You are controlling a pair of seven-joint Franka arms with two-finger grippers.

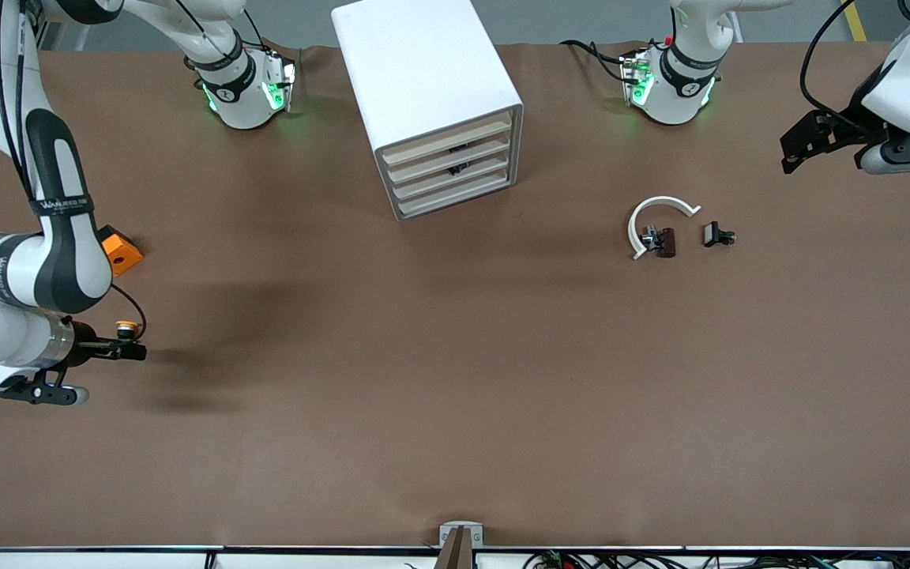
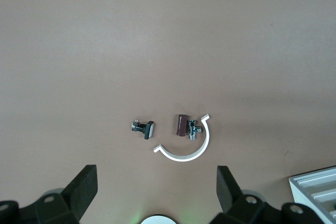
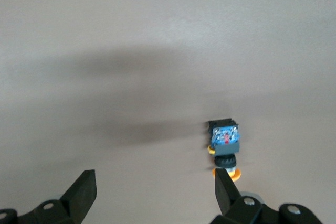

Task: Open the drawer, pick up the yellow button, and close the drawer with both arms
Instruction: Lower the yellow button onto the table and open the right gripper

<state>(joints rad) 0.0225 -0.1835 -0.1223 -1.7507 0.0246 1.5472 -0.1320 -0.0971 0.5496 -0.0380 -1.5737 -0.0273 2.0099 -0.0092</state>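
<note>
Right gripper (image 1: 133, 350) low over brown table (image 1: 455, 395) at right arm's end, jaws apart, empty. Small orange-capped black push-button (image 3: 224, 148) lies on table beside one jaw, outside gap. Left gripper (image 2: 156, 190) waits, jaws apart.

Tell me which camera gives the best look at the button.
The right wrist view: the button lies on the table close below the right hand, which is open, and its bluish base, black body and orange cap are distinct. The front view shows it only as a tiny orange-capped speck beside that hand. The left wrist view does not show it.
</note>
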